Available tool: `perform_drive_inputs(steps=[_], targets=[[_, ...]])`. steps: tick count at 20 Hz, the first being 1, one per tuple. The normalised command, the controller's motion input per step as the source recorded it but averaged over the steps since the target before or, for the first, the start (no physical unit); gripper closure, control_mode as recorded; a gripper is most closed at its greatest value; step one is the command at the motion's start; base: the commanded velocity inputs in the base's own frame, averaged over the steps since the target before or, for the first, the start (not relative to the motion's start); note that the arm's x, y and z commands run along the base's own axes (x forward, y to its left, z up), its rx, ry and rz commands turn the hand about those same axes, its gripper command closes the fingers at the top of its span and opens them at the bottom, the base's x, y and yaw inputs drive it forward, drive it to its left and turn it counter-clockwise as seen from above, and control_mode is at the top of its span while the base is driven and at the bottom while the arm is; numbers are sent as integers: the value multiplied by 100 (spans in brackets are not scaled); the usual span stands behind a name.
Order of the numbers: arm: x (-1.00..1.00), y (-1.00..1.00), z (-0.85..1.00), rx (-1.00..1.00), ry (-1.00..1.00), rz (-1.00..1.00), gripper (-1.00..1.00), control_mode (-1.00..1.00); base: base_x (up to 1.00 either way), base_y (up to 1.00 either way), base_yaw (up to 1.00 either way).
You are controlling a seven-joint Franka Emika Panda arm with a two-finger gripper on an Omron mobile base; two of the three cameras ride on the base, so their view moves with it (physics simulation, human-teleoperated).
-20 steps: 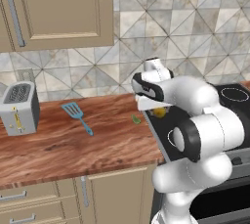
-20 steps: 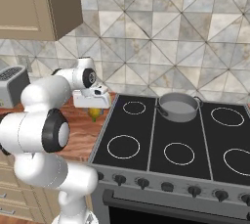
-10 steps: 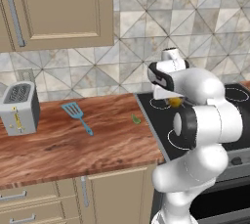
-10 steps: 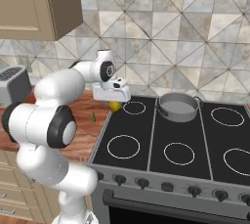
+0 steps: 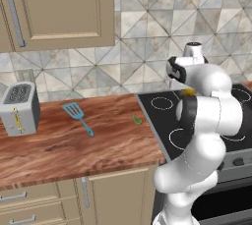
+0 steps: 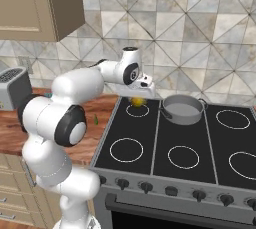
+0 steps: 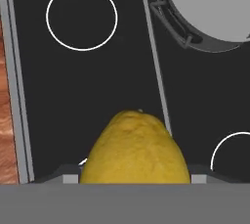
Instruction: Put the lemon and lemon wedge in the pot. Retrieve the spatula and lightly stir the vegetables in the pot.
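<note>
My gripper (image 6: 138,99) is shut on the lemon (image 6: 137,102), a small yellow fruit held just above the stove's back-left burner ring. In the hand view the lemon (image 7: 134,148) sits between the fingertips, with the grey pot (image 7: 191,36) at the upper right. The pot (image 6: 182,118) stands on the back middle burner, a short way right of the lemon. On the wooden counter near the stove edge lies the lemon wedge (image 5: 136,119), a tiny green sliver. Further left rests the light blue spatula (image 5: 74,111).
A silver toaster (image 5: 18,107) stands at the counter's left end. The black stovetop (image 6: 165,148) has several white burner rings. Wall cabinets (image 5: 59,8) hang above the counter, and a tiled wall runs behind it.
The arm has swung right, carrying the lemon from above the counter edge to over the stove's back-left burner, closer to the pot. The wedge and spatula have not moved.
</note>
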Motion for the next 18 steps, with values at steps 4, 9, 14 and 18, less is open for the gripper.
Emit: perform_drive_inputs(steps=[4, 9, 14, 18], targets=[[54, -60, 4, 1, -17, 5, 100, -100, 0, 0, 0], [42, -59, 14, 1, -3, 0, 100, -100, 0, 0, 0], [46, -45, -1, 2, -4, 0, 100, -100, 0, 0, 0], [34, -46, -20, 1, -11, -1, 100, -100, 0, 0, 0]])
